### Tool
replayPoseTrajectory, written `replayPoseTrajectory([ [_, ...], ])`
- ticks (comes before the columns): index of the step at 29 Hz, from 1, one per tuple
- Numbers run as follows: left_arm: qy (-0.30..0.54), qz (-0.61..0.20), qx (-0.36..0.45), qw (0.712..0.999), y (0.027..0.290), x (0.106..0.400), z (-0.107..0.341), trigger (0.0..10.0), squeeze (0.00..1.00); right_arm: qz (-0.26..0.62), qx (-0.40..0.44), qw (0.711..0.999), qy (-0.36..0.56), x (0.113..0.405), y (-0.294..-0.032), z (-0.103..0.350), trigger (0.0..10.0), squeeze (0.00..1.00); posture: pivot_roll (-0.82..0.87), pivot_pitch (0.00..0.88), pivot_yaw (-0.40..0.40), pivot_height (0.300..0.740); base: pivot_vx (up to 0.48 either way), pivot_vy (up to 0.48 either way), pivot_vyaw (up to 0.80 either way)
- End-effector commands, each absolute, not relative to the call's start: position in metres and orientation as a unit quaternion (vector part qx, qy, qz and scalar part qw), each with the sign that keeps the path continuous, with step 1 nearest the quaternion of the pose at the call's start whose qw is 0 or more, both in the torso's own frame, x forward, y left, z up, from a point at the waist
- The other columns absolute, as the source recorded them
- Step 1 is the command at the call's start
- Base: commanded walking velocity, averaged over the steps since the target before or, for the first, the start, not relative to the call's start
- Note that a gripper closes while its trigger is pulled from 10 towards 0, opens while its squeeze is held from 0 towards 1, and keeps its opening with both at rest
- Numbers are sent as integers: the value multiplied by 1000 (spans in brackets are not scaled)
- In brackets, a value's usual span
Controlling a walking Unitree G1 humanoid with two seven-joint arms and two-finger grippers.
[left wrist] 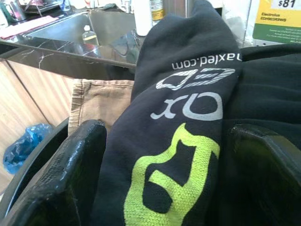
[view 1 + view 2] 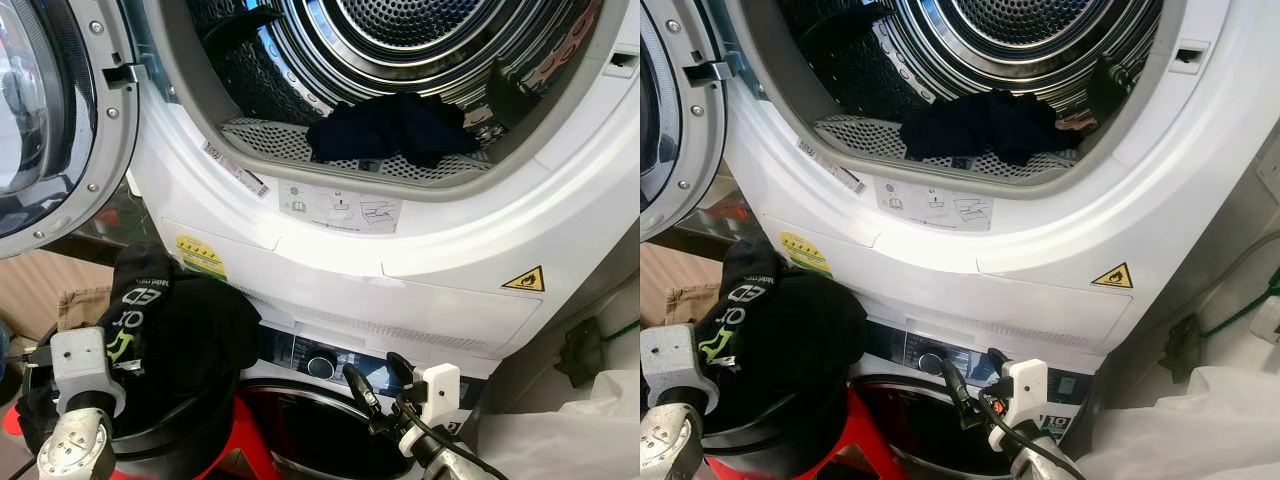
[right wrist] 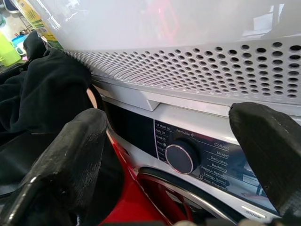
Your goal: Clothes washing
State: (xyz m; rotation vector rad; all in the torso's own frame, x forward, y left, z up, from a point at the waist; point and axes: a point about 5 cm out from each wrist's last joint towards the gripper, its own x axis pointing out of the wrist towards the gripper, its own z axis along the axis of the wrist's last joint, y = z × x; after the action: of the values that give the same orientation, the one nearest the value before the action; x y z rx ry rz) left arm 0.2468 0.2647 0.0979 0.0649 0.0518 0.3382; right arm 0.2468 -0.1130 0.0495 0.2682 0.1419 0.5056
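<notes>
Black top [image 2: 175, 330] lying in the basket below the open dryer [image 2: 400, 215].

Left gripper [image 1: 164, 188] open over the black top with green print, fingers [image 1: 70, 174] either side of the cloth. Right gripper [image 2: 385, 385] wide apart, holding nothing, near the washer dial [image 3: 180, 158]. Dark clothes [image 2: 395, 128] lying in the drum [image 2: 300, 60].

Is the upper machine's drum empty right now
No, a dark garment lies at the front of the open drum, just behind the door opening's lower rim.
</notes>
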Motion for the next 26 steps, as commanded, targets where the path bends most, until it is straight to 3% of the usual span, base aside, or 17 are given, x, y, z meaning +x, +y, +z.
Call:
replayPoseTrajectory([
  [1,34,159,35,986,264,249,98,10000,0,249,132,957,72,247,-114,49,10000,0,-6,81,21,740,0,0,0],
  [26,67,203,-44,976,274,251,84,10000,0,257,117,957,68,253,-111,55,10000,0,-54,65,19,740,0,0,0],
])
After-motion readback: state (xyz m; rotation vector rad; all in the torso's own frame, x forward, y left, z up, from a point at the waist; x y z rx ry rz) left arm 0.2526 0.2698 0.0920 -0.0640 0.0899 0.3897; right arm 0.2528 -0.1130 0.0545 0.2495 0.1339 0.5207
